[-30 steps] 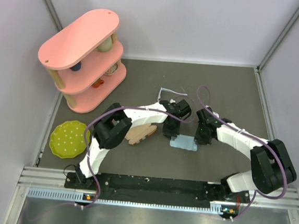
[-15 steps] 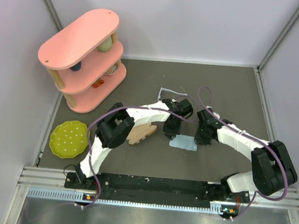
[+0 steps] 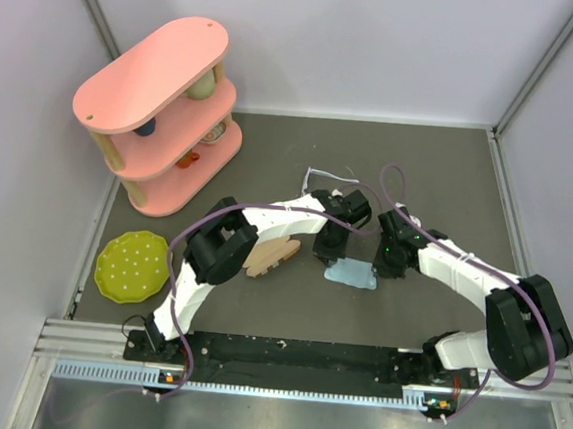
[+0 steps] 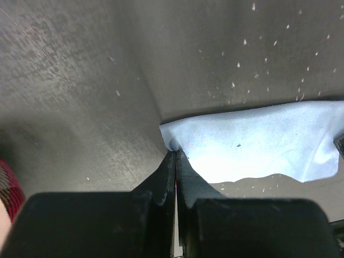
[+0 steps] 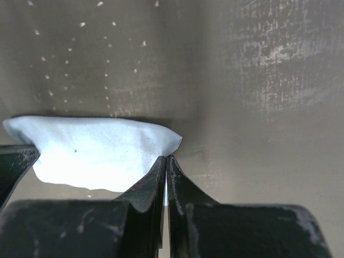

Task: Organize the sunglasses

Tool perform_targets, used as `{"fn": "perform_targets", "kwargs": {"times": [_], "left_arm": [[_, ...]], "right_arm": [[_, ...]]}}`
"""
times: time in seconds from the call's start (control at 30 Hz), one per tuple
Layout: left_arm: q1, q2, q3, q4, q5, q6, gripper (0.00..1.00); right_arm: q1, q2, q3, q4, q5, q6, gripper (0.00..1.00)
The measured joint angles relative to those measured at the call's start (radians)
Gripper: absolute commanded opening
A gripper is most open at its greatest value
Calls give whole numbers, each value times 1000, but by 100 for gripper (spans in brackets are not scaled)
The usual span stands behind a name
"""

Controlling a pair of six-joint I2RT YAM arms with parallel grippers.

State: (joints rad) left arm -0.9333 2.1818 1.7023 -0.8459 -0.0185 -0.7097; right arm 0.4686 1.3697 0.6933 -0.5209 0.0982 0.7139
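Near the middle of the top view, both hands were closed on the light blue cloth (image 4: 252, 140): the left hand (image 4: 176, 153) pinched 1 corner and the right hand (image 5: 165, 158) pinched the opposite corner, jaws pressed together on only a sliver of fabric. The sunglasses (image 3: 322, 174) lay untouched on the surface (image 3: 440, 178), just above the hands in the frame, with the plaid case (image 3: 271, 254) to the left of the cloth. With so little cloth in each grip, a corner would probably slip out if the 2 hands rose unevenly or pulled apart too hard, and a low wrist or trailing cable might knock the thin frame away
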Motion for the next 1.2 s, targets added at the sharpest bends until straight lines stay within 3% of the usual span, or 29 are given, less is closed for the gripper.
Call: {"fn": "perform_targets", "kwargs": {"times": [0.33, 0.7, 1.2], "left_arm": [[26, -58, -14, 45, -43, 27, 0], [79, -267, -110, 47, -42, 27, 0], [172, -609, -435, 4, -60, -10, 0]], "right_arm": [[11, -53, 74, -48, -49, -10, 0], [60, -44, 242, -85, -85, -23, 0], [245, 214, 545, -102, -122, -79, 0]]}}
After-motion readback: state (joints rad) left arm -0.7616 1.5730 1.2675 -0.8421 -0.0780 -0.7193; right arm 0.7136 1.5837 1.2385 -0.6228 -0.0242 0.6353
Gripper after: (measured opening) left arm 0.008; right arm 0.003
